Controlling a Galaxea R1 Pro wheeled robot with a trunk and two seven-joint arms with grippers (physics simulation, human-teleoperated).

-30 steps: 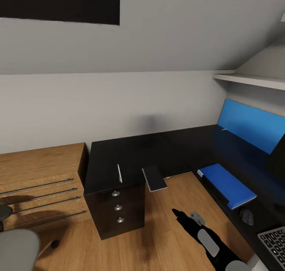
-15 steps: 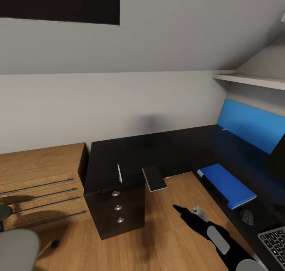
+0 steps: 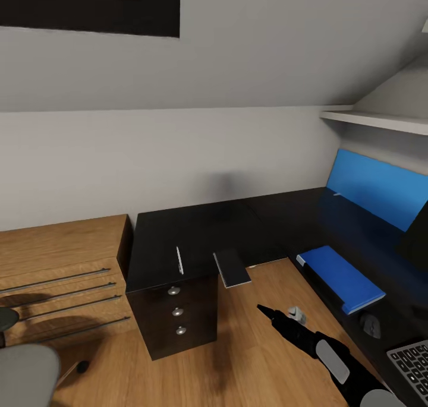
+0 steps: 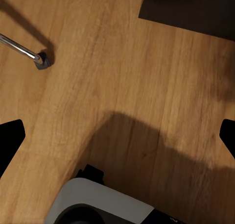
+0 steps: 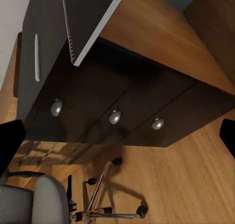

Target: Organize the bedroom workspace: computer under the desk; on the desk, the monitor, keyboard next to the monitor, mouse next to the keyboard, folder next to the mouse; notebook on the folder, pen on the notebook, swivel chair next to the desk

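The right hand (image 3: 279, 319) reaches out low over the wooden floor (image 3: 261, 347), in the nook of the L-shaped tabletop (image 3: 196, 232). Its dark tips look close together, but how far it is open I cannot tell; nothing is seen in it. In the right wrist view its two black fingertips (image 5: 10, 145) sit at the frame edges with nothing between them. The left hand's fingertips (image 4: 9, 140) show the same way in the left wrist view, spread wide and empty over bare floor.

Just beyond the right hand, one notebook (image 3: 232, 268) lies on the near edge of the tabletop, partly overhanging it. Left of it lies one pen (image 3: 179, 260). Below are three drawers with three silver knobs (image 3: 173, 290); the right wrist view shows these three knobs (image 5: 114, 116) from above, and one chair base with castors (image 5: 110, 204).

To the right, one blue folder (image 3: 340, 278) lies on the tabletop, then one mouse (image 3: 371, 325) and the keyboard (image 3: 411, 362), cut off at the corner. The monitor (image 3: 419, 234) is only a dark edge at the right border. At far left stands a wooden cabinet (image 3: 59, 270); the chair (image 3: 27, 374) shows as a grey corner.
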